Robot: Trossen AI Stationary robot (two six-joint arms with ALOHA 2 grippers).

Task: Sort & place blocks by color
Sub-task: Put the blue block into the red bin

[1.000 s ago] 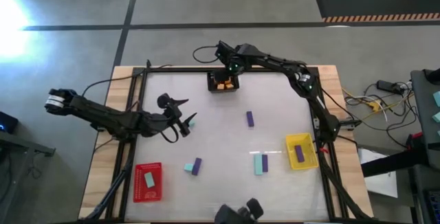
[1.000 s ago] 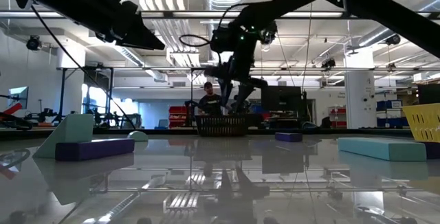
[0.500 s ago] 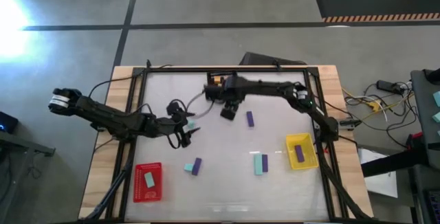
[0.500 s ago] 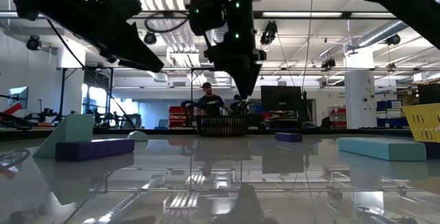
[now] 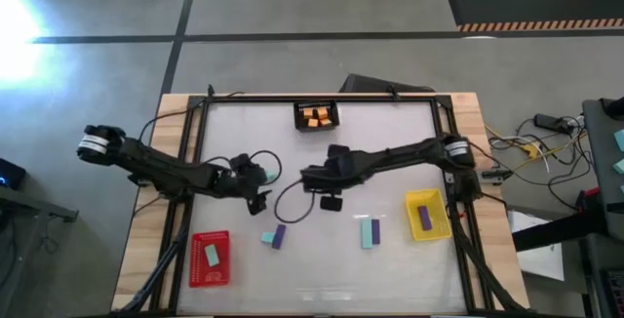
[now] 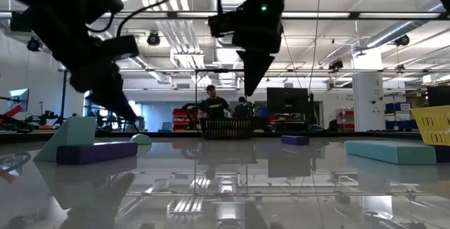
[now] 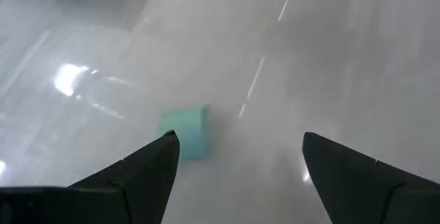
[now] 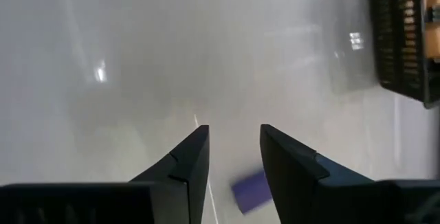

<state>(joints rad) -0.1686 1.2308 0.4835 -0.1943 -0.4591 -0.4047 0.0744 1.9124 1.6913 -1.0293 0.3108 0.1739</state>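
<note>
glossy white table (image 5: 380,134), mint block (image 7: 184,133) just ahead of wide left gripper (image 7: 237,157)

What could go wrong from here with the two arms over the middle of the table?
The mint block lies close to one finger of the wide-open left jaws, not centred; closing could shove it aside. The purple block sits off to one side of the narrow right jaws, so descending might clip it. In the high view both arms reach close together mid-table, so they could bump.
</note>
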